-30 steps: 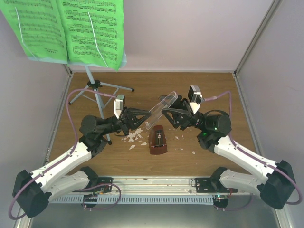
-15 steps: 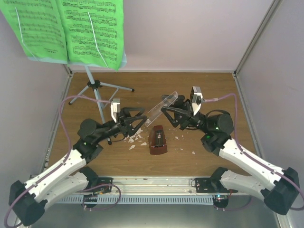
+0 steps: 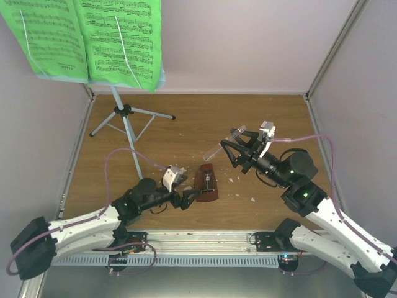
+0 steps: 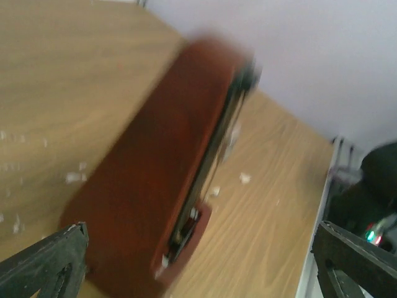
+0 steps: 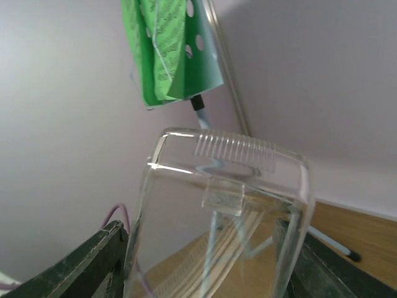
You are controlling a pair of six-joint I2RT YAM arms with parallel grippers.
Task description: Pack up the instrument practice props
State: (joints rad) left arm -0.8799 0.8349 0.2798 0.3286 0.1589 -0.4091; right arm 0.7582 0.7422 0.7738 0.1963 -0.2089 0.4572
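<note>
Jaws spread wide on left gripper (image 3: 189, 197), now dropping low at 8 o'clock of metronome (image 3: 206, 184), lying mid-table. Right gripper (image 3: 236, 151) clamping clear cover (image 3: 223, 144) alone, at metronome's 1 o'clock. Metronome grab likely beginning.

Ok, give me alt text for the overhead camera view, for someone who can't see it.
The left gripper reaches open toward a reddish-brown metronome near the front of a wooden table, while the right gripper holds a clear plastic cover just beyond it. A music stand with green sheet music stands back left.
</note>
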